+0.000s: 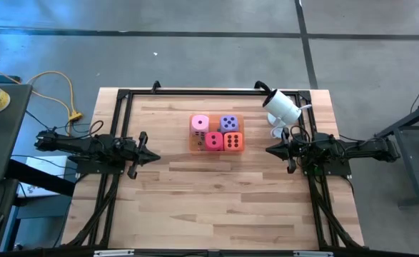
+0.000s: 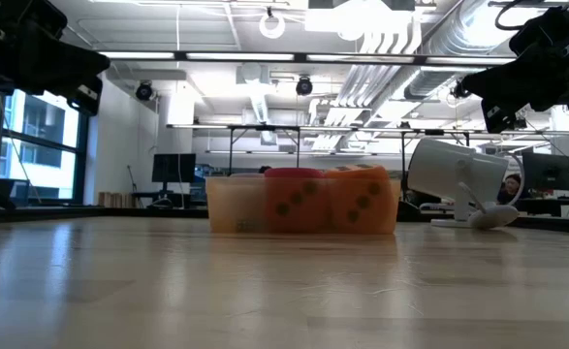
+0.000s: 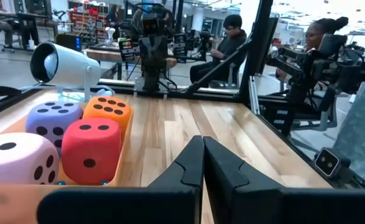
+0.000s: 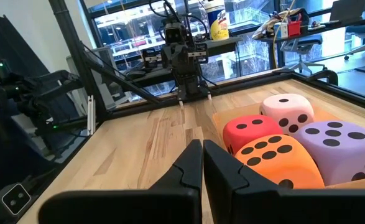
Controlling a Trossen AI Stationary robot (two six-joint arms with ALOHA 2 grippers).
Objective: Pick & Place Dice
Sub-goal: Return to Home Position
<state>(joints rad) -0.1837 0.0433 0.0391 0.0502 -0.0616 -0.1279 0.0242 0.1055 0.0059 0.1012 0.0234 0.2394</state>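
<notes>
While both pairs of fingers were pressed together with nothing between them, the left gripper [image 1: 155, 158] hung over the left side of the table [image 1: 195, 200] and the right gripper [image 1: 268, 150] over the right side, each pointing inward. Between them, well apart from both, the orange tray [image 1: 191, 143] held all four dice packed together: pink die [image 1: 200, 123] and red die [image 1: 213, 140] toward the left arm, lavender die [image 1: 228, 123] and orange die [image 1: 232, 140] toward the right.
</notes>
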